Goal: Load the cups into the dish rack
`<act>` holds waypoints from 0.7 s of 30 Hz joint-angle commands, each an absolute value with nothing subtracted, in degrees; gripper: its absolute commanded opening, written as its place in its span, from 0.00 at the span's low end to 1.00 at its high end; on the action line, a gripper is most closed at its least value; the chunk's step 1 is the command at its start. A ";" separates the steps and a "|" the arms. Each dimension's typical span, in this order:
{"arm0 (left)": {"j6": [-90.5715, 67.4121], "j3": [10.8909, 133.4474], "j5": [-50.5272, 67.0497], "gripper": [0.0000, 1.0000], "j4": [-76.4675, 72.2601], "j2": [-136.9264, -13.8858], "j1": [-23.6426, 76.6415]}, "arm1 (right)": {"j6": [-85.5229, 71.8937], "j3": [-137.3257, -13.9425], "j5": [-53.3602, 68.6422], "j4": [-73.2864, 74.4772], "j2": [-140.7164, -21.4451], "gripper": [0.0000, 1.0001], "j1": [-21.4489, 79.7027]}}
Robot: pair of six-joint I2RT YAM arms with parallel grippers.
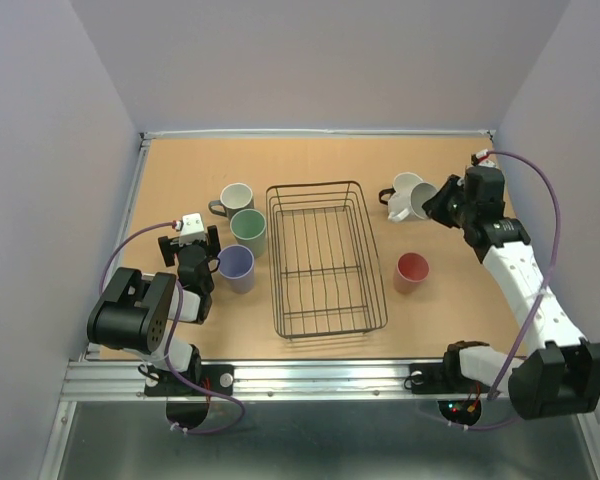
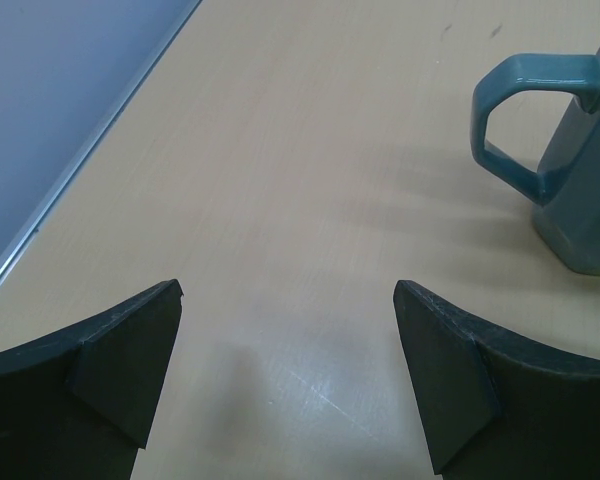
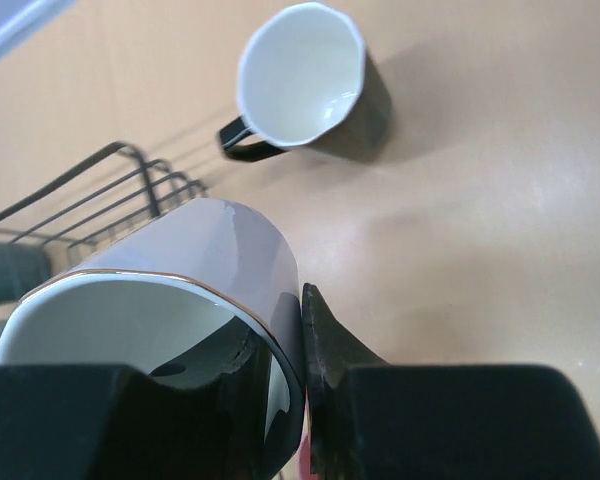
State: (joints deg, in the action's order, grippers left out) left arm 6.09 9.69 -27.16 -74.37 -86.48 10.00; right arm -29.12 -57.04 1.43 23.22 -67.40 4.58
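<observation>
The dark wire dish rack (image 1: 325,258) stands mid-table with no cup in it; its corner shows in the right wrist view (image 3: 100,200). My right gripper (image 1: 435,200) (image 3: 280,340) is shut on the rim of the white mug (image 1: 420,205) (image 3: 210,260), one finger inside and one outside, and the mug is tilted. The black mug with cream inside (image 1: 404,186) (image 3: 310,85) stands just beyond it. The red-pink tumbler (image 1: 411,272) stands right of the rack. The grey mug (image 1: 238,198) (image 2: 570,160), green tumbler (image 1: 248,230) and lavender tumbler (image 1: 236,268) stand left of the rack. My left gripper (image 1: 190,238) (image 2: 288,380) is open over bare table, left of those cups.
The tan tabletop is walled at the back and on both sides, and the left wall edge (image 2: 80,160) runs close to my left gripper. The arm bases sit on the metal rail (image 1: 320,375) at the near edge.
</observation>
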 commanded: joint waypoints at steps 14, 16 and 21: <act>5.89 10.99 -27.42 0.99 -96.68 -84.73 9.76 | -36.21 -52.57 46.73 15.30 -46.85 0.00 4.92; 5.89 11.16 -27.42 0.99 -96.50 -84.81 9.67 | -36.56 -50.55 48.86 14.86 -45.71 0.00 5.01; 5.89 11.16 -27.42 0.99 -96.42 -84.73 9.76 | -40.69 -46.59 55.71 10.12 -45.00 0.00 5.45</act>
State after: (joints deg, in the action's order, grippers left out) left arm 6.09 9.72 -27.16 -74.37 -86.48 10.00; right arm -35.40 -48.01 45.15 20.34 -46.85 4.64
